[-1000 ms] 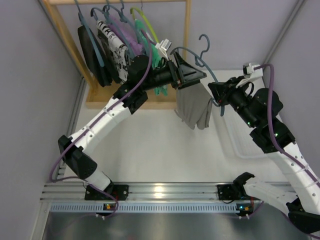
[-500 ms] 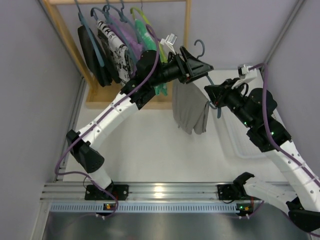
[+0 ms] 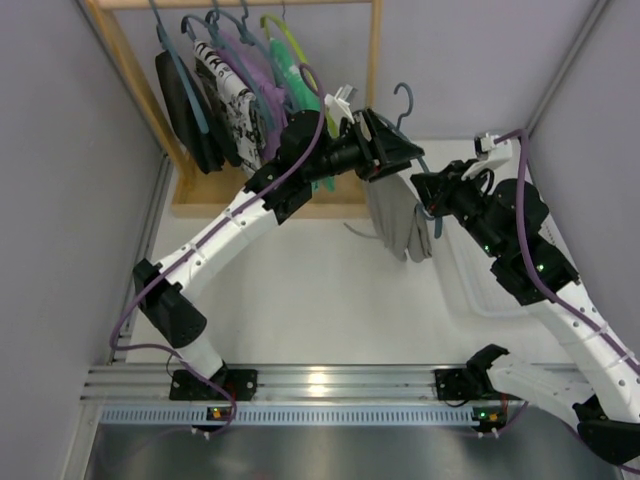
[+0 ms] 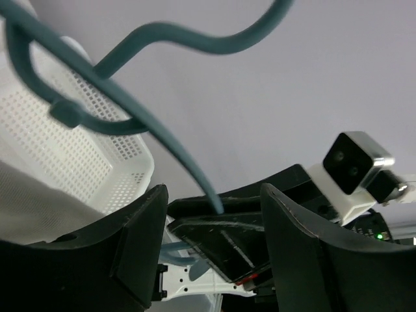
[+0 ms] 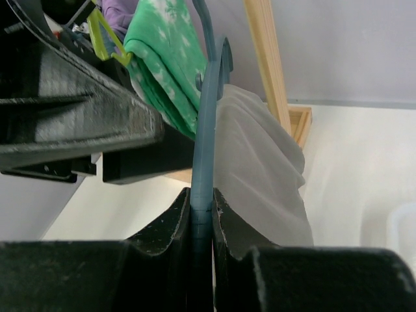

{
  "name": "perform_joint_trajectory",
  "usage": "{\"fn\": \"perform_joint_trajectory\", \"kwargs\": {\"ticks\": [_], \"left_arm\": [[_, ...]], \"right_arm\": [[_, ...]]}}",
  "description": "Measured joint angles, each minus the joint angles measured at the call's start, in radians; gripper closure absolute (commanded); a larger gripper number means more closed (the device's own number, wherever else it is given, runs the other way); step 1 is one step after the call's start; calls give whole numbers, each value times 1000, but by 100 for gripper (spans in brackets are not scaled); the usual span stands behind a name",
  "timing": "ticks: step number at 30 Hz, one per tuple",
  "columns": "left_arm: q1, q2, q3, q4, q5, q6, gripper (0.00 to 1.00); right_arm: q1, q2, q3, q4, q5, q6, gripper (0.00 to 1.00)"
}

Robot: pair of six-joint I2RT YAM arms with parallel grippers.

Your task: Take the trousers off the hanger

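Observation:
A teal hanger [image 3: 405,108] is held in the air right of the rack, with grey trousers [image 3: 405,228] draped from its bar. My right gripper [image 3: 428,196] is shut on the hanger's right arm; in the right wrist view the hanger [image 5: 203,162] runs straight up from between my fingers [image 5: 177,218], with the trousers [image 5: 260,166] just right of it. My left gripper [image 3: 398,152] is open at the hanger's top, above the trousers. In the left wrist view the hanger [image 4: 162,140] crosses in front of my open gripper [image 4: 213,192], which holds nothing.
A wooden rack [image 3: 375,60] at the back left carries several hangers with clothes, among them a green garment [image 5: 166,58] close to my left arm. A white perforated basket [image 3: 495,280] lies on the table at the right, under my right arm, and shows in the left wrist view [image 4: 71,149].
The trousers have shifted right along the hanger and now hang bunched next to my right gripper. My left gripper has moved slightly right and down at the hanger's top.

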Motion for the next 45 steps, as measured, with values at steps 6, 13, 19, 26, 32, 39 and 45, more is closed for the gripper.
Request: {"fn": "perform_joint_trajectory", "kwargs": {"ticks": [6, 13, 19, 26, 32, 39, 45], "left_arm": [[-2, 39, 82, -13, -2, 2, 36], [-18, 66, 100, -16, -35, 11, 40], [-18, 100, 136, -39, -56, 20, 42], [-19, 105, 139, -65, -76, 13, 39], [-19, 105, 133, -66, -82, -37, 35], [-29, 121, 134, -73, -87, -96, 34], [-60, 158, 134, -106, -88, -117, 34]], "right_arm": [[0, -4, -30, 9, -13, 5, 100], [2, 2, -29, 6, 18, 17, 100], [21, 27, -27, 13, 86, 18, 100], [35, 38, -27, 7, 127, 15, 100], [40, 42, -27, 2, 139, 14, 100], [76, 43, -16, 5, 144, -18, 100], [102, 46, 6, 24, 154, -66, 100]]}}
